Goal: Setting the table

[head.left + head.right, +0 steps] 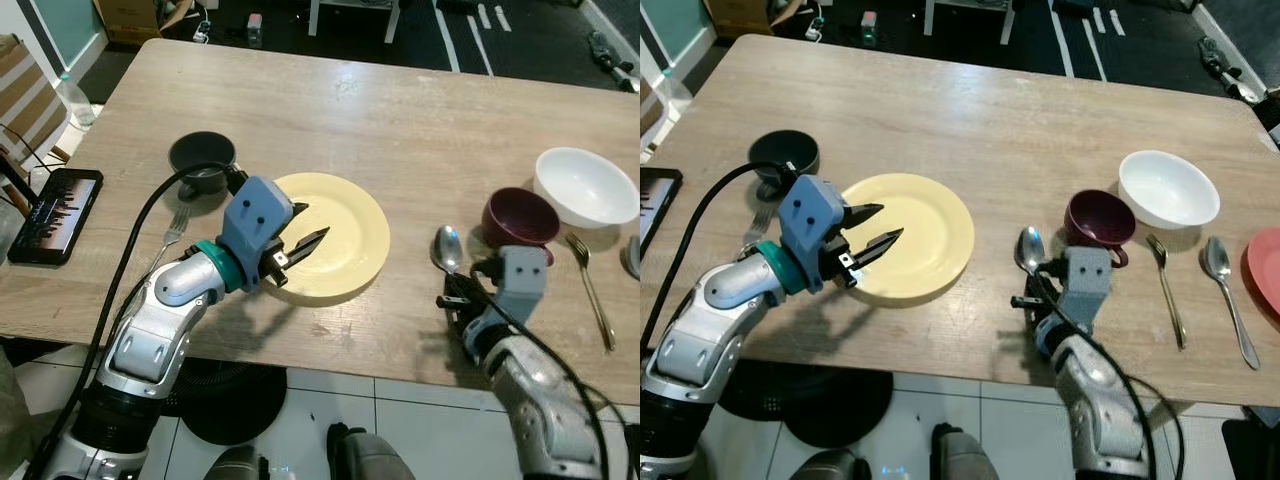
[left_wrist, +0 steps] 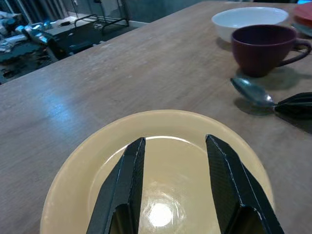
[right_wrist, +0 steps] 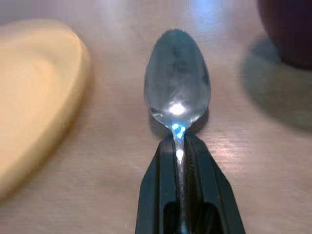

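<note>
A yellow plate [image 1: 350, 225] lies near the table's front edge. My left gripper [image 1: 314, 221] hovers open just over its left half, with nothing between its black fingers [image 2: 127, 171]. Right of the plate a steel spoon [image 1: 446, 248] is held just above the wood, bowl pointing away from me. My right gripper [image 1: 455, 292] is shut on the spoon's handle, and the spoon bowl [image 3: 178, 78] juts out past the fingertips. A maroon cup [image 1: 520, 217] stands just right of the spoon.
A white bowl [image 1: 587, 186], a fork [image 1: 590, 285], a second spoon [image 1: 1225, 290] and a pink plate's edge [image 1: 1265, 270] sit at the right. A dark bowl [image 1: 203, 160], another fork [image 1: 172, 232] and a phone [image 1: 57, 213] lie at the left.
</note>
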You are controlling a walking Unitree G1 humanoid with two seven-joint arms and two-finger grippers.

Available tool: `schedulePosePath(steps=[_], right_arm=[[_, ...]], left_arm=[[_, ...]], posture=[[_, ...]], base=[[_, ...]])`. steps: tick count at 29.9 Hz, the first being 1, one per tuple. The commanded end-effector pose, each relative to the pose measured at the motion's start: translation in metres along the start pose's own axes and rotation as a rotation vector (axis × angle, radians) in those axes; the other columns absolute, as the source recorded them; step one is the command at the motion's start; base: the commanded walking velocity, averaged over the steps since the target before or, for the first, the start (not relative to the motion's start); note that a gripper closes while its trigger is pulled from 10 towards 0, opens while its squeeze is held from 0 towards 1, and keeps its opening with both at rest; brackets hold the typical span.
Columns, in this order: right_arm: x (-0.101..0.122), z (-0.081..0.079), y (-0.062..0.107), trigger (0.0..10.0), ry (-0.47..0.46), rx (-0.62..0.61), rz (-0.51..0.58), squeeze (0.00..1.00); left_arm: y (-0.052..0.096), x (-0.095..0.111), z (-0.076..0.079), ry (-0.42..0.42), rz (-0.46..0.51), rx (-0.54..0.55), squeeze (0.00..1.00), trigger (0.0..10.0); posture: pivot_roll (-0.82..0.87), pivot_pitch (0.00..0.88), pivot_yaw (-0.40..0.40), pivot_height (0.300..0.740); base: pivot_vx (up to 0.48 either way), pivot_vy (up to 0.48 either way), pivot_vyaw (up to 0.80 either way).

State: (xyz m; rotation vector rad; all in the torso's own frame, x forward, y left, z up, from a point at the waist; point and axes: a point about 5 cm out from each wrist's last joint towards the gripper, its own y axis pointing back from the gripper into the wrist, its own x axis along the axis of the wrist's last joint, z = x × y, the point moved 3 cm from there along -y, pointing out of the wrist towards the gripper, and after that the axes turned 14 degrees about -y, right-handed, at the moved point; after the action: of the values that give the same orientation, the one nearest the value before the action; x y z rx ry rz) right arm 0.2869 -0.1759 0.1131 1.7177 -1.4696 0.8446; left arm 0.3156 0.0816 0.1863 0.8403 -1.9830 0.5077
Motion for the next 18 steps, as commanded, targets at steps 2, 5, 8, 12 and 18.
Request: schedulePosePath(steps=[2, 5, 8, 12, 18], right_arm=[[0.034, -0.028, 0.0, 0.0, -0.03, 0.115, 0.166, 0.0], [0.048, -0.04, 0.001, 0.0, -0.04, 0.146, 0.233, 0.0], [0.064, -0.052, 0.0, 10.0, -0.02, 0.164, 0.299, 0.0], [0.074, -0.058, -0.001, 10.0, 0.023, 0.158, 0.347, 0.0], [0.074, -0.047, -0.006, 10.0, 0.173, 0.035, 0.4, 0.0]], left_arm=[[-0.001, -0.005, -0.006, 0.005, -0.031, 0.048, 0.0, 10.0], [-0.001, -0.006, -0.01, 0.01, -0.039, 0.077, 0.0, 10.0], [-0.002, -0.006, -0.014, 0.012, -0.043, 0.104, 0.0, 10.0], [-0.005, -0.005, -0.016, 0.007, -0.043, 0.123, 0.0, 10.0], [-0.009, -0.003, -0.023, 0.03, -0.045, 0.193, 0.0, 10.0]], posture=[[0.03, 0.063, 0.028, 0.74], [0.03, 0.06, 0.032, 0.74], [0.03, 0.055, 0.04, 0.74], [0.03, 0.054, 0.045, 0.74], [0.02, 0.051, 0.048, 0.74]], base=[[0.0, 0.0, 0.0], [0.0, 0.0, 0.0], [0.0, 0.0, 0.0], [0.0, 0.0, 0.0], [0.0, 0.0, 0.0]])
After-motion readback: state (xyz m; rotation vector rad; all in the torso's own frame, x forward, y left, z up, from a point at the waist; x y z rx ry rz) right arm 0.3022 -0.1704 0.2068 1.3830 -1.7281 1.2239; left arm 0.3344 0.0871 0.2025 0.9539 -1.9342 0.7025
